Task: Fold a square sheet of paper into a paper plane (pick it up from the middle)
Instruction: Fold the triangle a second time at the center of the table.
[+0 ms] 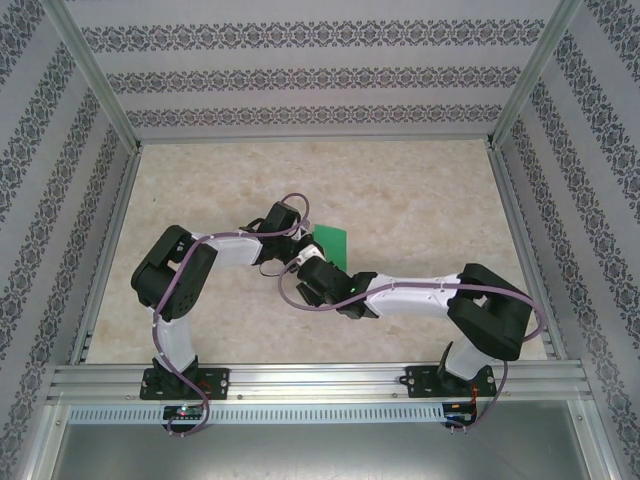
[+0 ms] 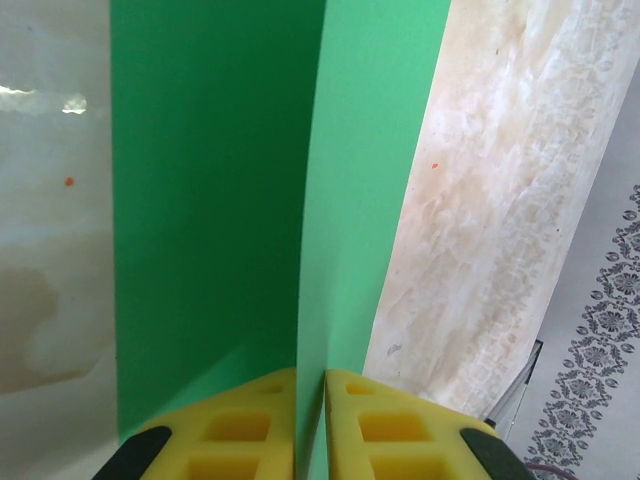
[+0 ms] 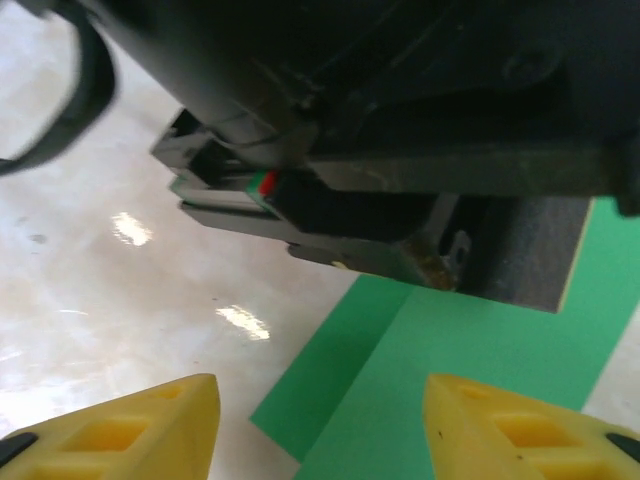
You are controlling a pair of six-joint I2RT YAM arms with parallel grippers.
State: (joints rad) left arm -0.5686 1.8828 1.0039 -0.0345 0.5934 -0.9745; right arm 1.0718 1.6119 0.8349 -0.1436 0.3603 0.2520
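Overhead shot first: both arms came in from the bottom edge and met a bit left of the middle of the frame. The right gripper (image 1: 303,260) sat just below the left gripper (image 1: 303,235). The green paper (image 1: 331,245) stuck out right beside them on the right, roughly in the middle of the table (image 1: 420,180).

From the left wrist camera, the left gripper (image 2: 310,425) was at the bottom centre with its yellow fingertips (image 2: 245,430) squeezed together on the paper (image 2: 210,200). The sheet came straight out from between them and ran up to the top of the frame. It looked bent along a line starting at the jaws, with a darker green side on the left and a lighter side on the right. The pale marbled table (image 2: 480,200) showed on both sides, with a bit of patterned wall (image 2: 610,330) at the lower right.

From the right wrist camera, the right gripper (image 3: 315,435) had its yellow fingers (image 3: 130,425) well apart at the bottom corners and wasn't gripping anything. The paper (image 3: 470,335) lay just past the gap between them, filling the lower right, with a corner near bottom centre. It looked like two layers, a darker strip along the left edge. Beyond that, the black body of the left arm (image 3: 400,100) hung over the paper's far side across the top of the frame, and the shiny table (image 3: 100,280) took up the left.
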